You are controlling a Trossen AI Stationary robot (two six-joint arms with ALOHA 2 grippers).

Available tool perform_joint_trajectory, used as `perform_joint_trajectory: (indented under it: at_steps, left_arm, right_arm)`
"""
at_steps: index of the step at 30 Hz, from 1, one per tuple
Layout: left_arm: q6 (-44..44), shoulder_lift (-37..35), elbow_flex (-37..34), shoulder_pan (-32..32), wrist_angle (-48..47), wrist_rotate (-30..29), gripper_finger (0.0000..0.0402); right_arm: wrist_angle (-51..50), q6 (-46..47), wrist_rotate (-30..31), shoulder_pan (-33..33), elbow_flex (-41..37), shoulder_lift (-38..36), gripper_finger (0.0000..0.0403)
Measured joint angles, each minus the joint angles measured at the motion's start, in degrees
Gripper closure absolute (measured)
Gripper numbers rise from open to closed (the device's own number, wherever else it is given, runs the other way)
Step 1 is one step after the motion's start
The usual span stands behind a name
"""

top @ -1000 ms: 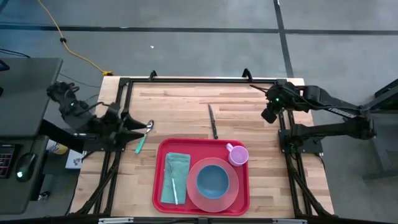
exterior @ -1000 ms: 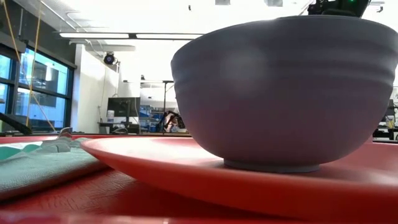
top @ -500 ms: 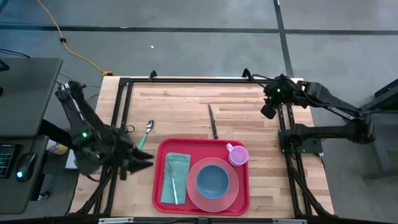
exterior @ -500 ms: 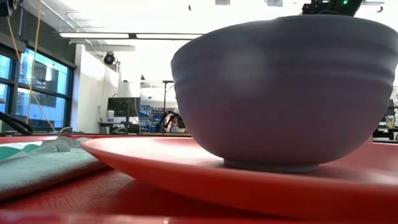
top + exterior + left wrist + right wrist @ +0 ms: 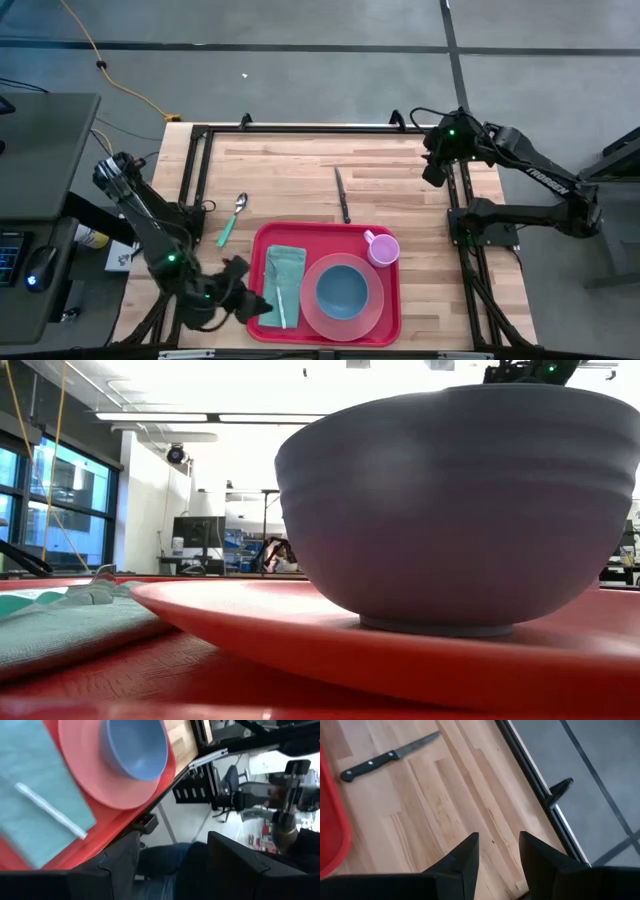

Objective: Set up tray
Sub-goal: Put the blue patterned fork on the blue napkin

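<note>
2 arms, and the left one is much nearer the tray.

2 loose utensils remain off the tray (image 5: 325,285), which lies along the table's near edge, long axis parallel to that edge: a spoon (image 5: 233,215) beyond its left end, a knife (image 5: 342,194) beyond its far rim. The left gripper (image 5: 252,305), jaws apart and apparently empty, sits at the tray's left rim; the right gripper (image 5: 433,172), narrowly open, waits by the far right corner.

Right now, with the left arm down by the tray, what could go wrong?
The left gripper sits open at the red tray's near left edge; a push could slide the tray and topple the pink cup. The spoon and knife lie on the table, outside the tray.
</note>
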Motion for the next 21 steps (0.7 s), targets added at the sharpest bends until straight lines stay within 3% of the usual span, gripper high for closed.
perform_joint_trajectory:
  at_steps: [5, 10, 17, 21]
  left_arm:
    - [0.0, 4.5, 6.6, 4.7, -6.3, 10.4, 0.0138]
    - [-0.3, 7.8, 12.0, 10.4, -15.2, 16.5, 0.0138]
    - [-1.1, 11.3, 13.8, 16.6, -25.7, 31.8, 0.0138]
    - [-2.3, 13.4, 13.8, 18.2, -28.2, 36.1, 0.0138]
  right_arm:
    - [0.4, -1.9, -2.6, -1.0, 0.0, 0.0, 0.0284]
    - [0.4, -2.4, -5.0, -1.2, 0.0, 0.0, 0.0284]
    - [0.4, -3.2, -6.5, -1.2, 0.0, 0.0, 0.0284]
    - [0.4, -3.2, -6.6, -1.2, 0.0, 0.0, 0.0284]
